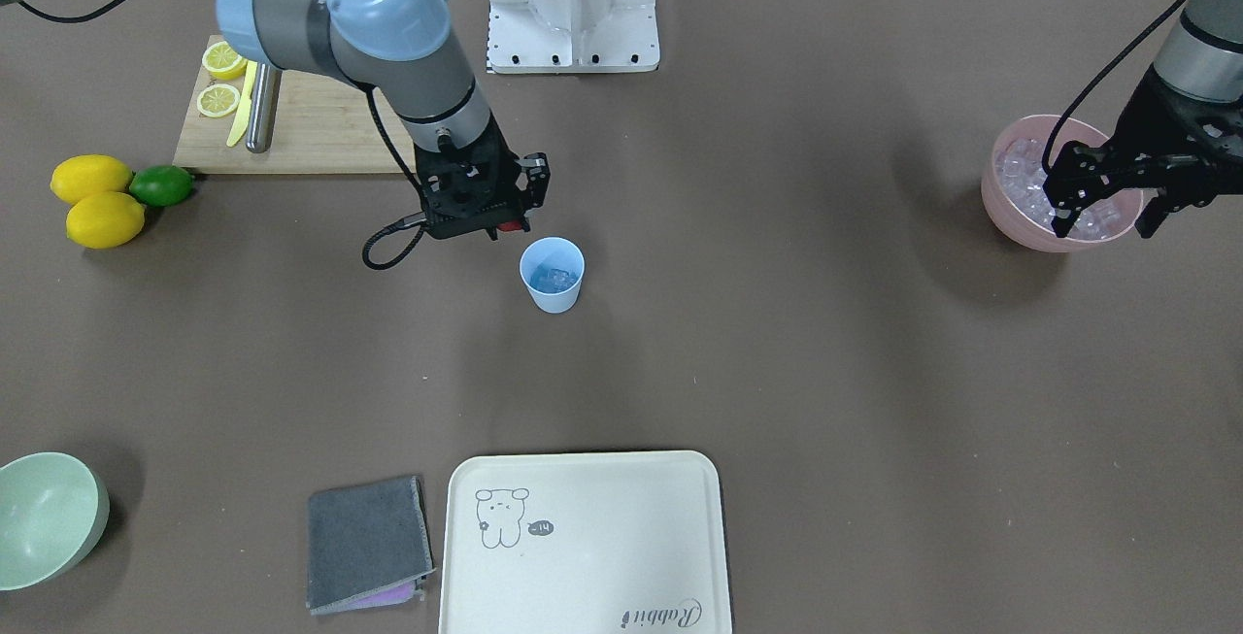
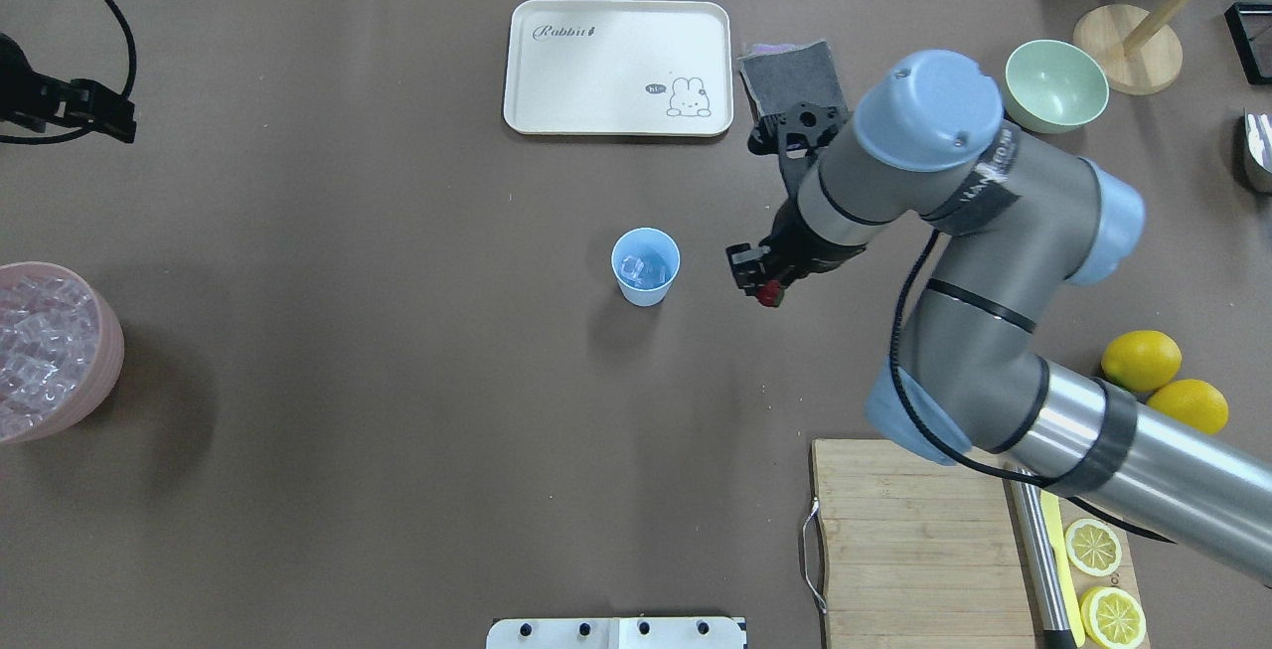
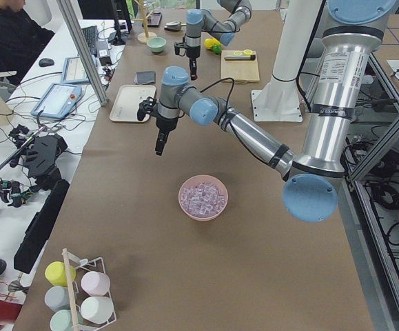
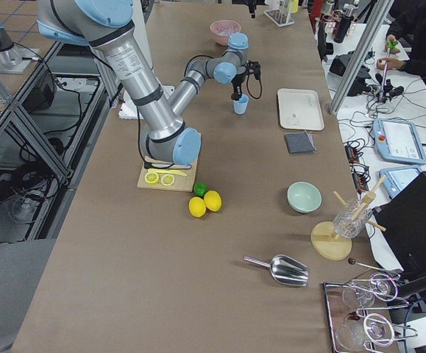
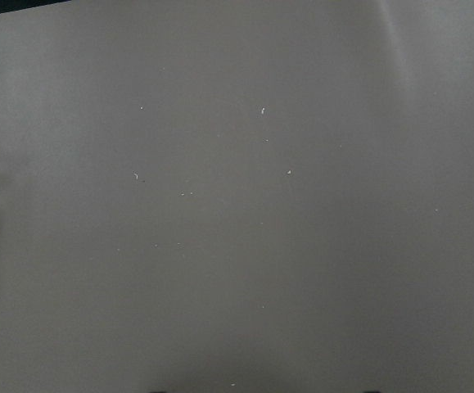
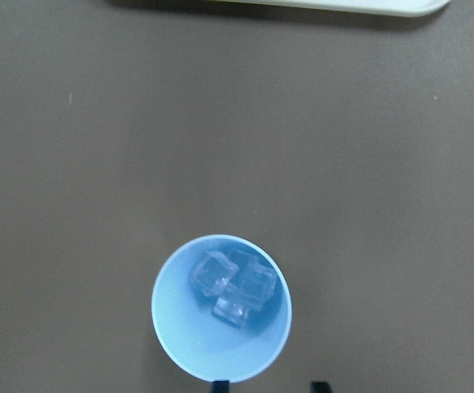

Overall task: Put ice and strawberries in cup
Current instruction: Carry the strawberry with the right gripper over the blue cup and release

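Note:
The light-blue cup (image 1: pixel 552 275) stands upright mid-table, also seen in the overhead view (image 2: pixel 645 266). A few clear cubes of ice (image 6: pixel 235 286) lie in its bottom. My right gripper (image 1: pixel 507 226) hangs just beside and above the cup, shut on something small. Its fingertips (image 6: pixel 218 384) barely peek in at the bottom edge of the right wrist view. My left gripper (image 1: pixel 1107 221) is raised near the pink bowl (image 1: pixel 1010 216), which is heaped with ice (image 2: pixel 35 341). It is open and holds nothing. The left wrist view shows only bare table.
A wooden cutting board (image 1: pixel 311 129) with lemon slices and a knife lies behind the right arm. Two lemons (image 1: pixel 97 202) and a lime (image 1: pixel 162 185) sit beside it. A cream tray (image 1: pixel 583 542), a grey cloth (image 1: pixel 367 542) and a pale green bowl (image 1: pixel 44 517) line the operators' side.

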Controlling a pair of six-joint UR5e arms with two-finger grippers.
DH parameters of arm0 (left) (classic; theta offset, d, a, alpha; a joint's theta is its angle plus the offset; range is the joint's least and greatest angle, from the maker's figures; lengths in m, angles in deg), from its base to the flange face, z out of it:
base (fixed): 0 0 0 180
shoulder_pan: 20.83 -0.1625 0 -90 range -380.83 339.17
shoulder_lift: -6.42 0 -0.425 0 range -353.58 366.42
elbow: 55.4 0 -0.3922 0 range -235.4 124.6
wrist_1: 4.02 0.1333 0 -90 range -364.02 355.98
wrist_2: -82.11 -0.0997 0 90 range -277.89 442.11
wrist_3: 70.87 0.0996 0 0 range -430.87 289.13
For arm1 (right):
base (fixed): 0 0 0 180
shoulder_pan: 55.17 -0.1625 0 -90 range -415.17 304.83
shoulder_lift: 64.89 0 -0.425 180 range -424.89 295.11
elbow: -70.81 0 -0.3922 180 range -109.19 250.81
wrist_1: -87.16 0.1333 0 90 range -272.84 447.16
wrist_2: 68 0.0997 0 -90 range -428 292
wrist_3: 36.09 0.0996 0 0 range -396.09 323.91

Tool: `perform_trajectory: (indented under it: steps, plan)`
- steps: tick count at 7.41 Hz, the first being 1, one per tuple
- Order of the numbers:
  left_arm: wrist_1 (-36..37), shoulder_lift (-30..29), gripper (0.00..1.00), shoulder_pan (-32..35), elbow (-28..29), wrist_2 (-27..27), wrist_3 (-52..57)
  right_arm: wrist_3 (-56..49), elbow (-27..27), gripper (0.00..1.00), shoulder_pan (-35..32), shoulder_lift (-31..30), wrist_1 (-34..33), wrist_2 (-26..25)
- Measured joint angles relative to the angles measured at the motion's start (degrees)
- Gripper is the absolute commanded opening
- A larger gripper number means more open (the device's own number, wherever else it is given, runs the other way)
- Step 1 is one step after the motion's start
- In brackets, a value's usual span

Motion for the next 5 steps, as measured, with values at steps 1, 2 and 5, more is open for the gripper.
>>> perform_trajectory:
  steps: [1, 2, 5]
  plan:
    - [-0.1, 0.7, 0.87, 0.1, -0.2, 0.4, 0.1, 0.7, 1.7, 0.00, -0.5, 1.9, 0.1, -0.4]
    - [-0.1, 1.2, 0.87, 0.1, -0.4, 0.6, 0.0, 1.5, 3.5, 0.00, -0.7, 3.5, 0.2, -1.0]
    - [-0.2, 1.4, 0.88, 0.1, -0.1, 0.8, -0.2, 2.7, 6.5, 0.63, 0.2, 5.5, 0.7, -3.2]
